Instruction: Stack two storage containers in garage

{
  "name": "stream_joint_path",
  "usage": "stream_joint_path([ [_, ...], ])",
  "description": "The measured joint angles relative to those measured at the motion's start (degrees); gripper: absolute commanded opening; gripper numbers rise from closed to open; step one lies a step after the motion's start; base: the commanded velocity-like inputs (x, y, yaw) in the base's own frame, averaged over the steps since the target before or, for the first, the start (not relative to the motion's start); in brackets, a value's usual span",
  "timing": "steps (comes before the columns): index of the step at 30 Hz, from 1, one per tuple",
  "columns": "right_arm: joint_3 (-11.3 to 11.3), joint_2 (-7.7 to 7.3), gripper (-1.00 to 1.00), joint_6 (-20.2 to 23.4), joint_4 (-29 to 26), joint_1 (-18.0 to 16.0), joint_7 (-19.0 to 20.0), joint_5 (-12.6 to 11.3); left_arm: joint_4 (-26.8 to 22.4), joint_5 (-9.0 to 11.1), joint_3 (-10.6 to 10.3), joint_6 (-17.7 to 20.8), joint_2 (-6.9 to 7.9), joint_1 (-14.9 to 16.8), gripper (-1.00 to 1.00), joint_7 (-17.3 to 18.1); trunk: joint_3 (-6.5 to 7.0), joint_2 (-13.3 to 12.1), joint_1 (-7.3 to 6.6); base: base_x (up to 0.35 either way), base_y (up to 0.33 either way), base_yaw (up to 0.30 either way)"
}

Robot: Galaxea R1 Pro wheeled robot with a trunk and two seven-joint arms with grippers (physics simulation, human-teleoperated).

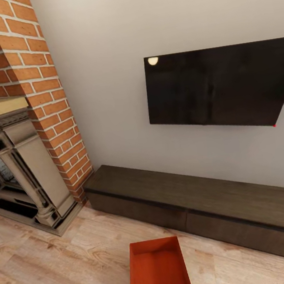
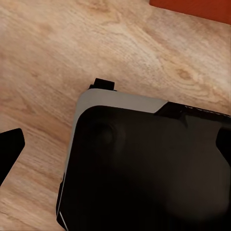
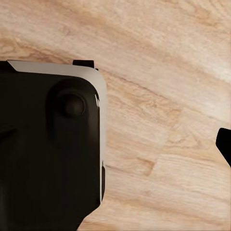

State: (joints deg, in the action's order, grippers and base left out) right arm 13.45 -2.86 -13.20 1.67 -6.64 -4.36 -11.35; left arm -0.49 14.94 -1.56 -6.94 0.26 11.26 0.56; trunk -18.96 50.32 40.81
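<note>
One orange-red storage container (image 1: 159,269) sits on the light wood plank floor (image 1: 64,264) of the living room, at the lower middle of the head view, its open top showing a bare inner base and its near end cut off by the picture's lower edge. It lies just in front of the long low dark-brown bench (image 1: 203,196), apart from it, with a strip of planks between the container's far end and the bench's front face. The bench runs along the foot of the pale wall (image 1: 102,75), and a black screen (image 1: 220,87) hangs on that wall above it, with a small bright reflection in its upper left corner. At the bench's left end stands the red-brick fireplace (image 1: 21,72), with a grey carved surround (image 1: 25,171) below a tan mantel. In the left wrist view a corner of the orange-red container (image 2: 192,8) shows past the planks, beyond a black and grey part of the robot's body (image 2: 144,163); dark finger tips enter at the left and right edges, wide apart, and the left pincer is released. The right wrist view shows planks beside the same kind of black and grey body (image 3: 53,144), with a dark finger tip (image 3: 225,144) at the edge; the right pincer's state cannot be told.
</note>
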Motion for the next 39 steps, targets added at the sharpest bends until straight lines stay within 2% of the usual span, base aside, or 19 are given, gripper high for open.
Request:
stream_joint_path([
  [12, 0.03, 0.03, 1.00, 0.00, 0.00, -0.03, 0.00, 0.00, 0.07, -0.34, -0.32, 0.14, 0.05, -0.03, 1.00, 0.28, -1.10, 0.00, 0.00, 0.000, 0.000, 0.000],
  [19, 0.04, 0.03, 1.00, 0.00, 0.00, -0.01, 0.00, 0.00, 0.32, 0.40, -0.34, 0.23, 0.83, 0.00, 1.00, 0.12, -1.75, 0.00, 0.00, 0.000, 0.000, 0.000],
  [39, 0.04, 0.20, 1.00, 0.01, 0.00, 0.00, 0.03, 0.17, 0.41, 0.57, -0.26, 0.09, 1.06, -0.05, 1.00, -0.06, -3.58, 0.00, 0.00, 0.000, 0.000, 0.018],
])
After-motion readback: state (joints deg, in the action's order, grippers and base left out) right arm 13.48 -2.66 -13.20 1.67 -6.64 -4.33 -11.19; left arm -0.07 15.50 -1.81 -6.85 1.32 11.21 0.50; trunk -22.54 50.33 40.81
